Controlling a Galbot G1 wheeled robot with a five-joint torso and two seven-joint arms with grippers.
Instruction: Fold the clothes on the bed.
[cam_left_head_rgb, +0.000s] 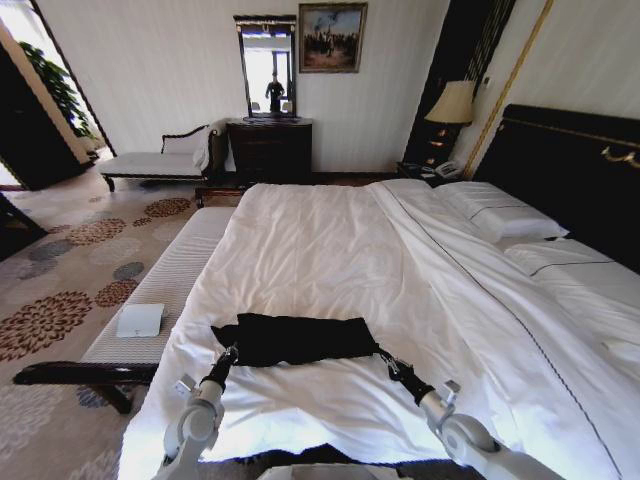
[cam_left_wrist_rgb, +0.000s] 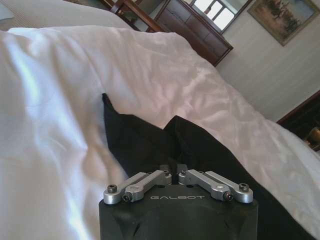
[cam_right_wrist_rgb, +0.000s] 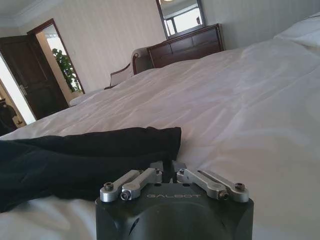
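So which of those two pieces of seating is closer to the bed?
The long striped bench alongside the bed, with a white item on it; the chaise stands by the far wall.

Both arms reach forward and low from the robot's front, spread apart. The left gripper (cam_left_head_rgb: 232, 352) points ahead and slightly inward, its fingers drawn together at the tips (cam_left_wrist_rgb: 173, 169). The right gripper (cam_left_head_rgb: 381, 352) angles inward toward the left, its fingers likewise closed together (cam_right_wrist_rgb: 167, 166). Silver wrist joints sit behind each black gripper body.
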